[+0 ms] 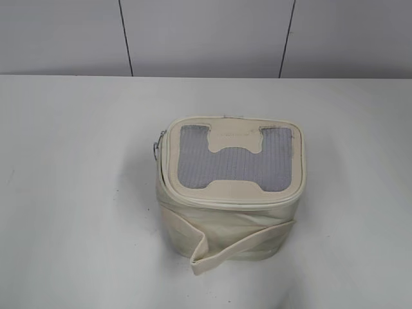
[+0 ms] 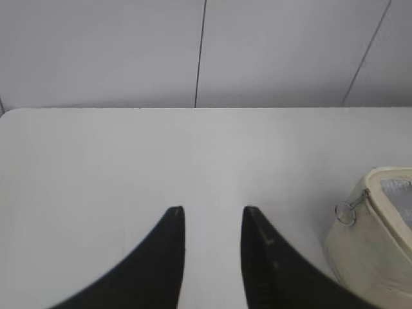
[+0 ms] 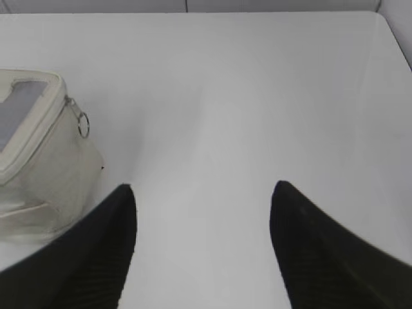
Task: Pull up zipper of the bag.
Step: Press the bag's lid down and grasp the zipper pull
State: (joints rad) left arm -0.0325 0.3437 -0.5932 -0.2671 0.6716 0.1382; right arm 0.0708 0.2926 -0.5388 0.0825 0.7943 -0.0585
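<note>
The bag [image 1: 232, 193] sits mid-tabletop [image 1: 71, 193], its ringed zipper [image 1: 156, 147] pull exposed for grasping. Left end effector [image 2: 212, 215] and right end effector [image 3: 203, 193] both hover open, empty, flanking it.

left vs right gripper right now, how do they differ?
The left gripper has its jaws narrowly parted; the right gripper stands much wider. In the left wrist view the bag sits to the gripper's right; in the right wrist view it sits to the left. Both are open, empty, over the bare table.
</note>
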